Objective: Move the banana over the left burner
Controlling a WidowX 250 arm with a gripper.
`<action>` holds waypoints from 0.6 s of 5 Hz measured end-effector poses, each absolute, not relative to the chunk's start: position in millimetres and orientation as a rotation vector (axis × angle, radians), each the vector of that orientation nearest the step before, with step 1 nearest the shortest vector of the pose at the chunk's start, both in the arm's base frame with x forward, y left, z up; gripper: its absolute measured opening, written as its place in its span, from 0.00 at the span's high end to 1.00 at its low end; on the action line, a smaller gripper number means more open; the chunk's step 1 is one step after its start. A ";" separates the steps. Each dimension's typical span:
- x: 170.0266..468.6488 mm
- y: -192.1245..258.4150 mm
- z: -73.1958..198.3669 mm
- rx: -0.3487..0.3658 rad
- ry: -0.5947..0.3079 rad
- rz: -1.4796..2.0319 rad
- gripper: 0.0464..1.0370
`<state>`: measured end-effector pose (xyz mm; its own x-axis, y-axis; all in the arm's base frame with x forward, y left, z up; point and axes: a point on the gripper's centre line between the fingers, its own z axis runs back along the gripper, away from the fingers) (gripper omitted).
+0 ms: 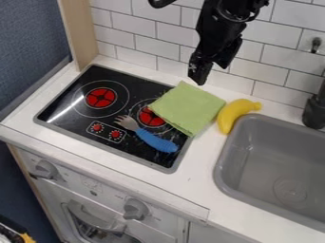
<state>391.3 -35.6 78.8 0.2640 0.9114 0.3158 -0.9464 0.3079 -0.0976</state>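
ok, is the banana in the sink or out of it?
Out: the banana lies on the white counter, between the green cloth and the sink.

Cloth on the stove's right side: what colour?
The cloth is plain light green, seen best in the camera view.

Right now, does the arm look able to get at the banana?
Probably yes: the banana lies uncovered on the counter between the green cloth and the sink, nothing on top.

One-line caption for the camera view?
Black gripper above white counter; curved yellow banana between green cloth and grey sink, blue-handled fork on black stovetop.
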 end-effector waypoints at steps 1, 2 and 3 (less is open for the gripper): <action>389.4 -36.6 63.4 0.142 -0.306 1.266 0.04; 387.6 -33.7 59.3 0.121 -0.250 1.367 0.04; 390.6 -31.7 56.0 0.100 -0.226 1.541 0.04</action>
<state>390.6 -31.7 56.0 0.0143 0.9781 0.2077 -0.9965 0.0310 -0.0771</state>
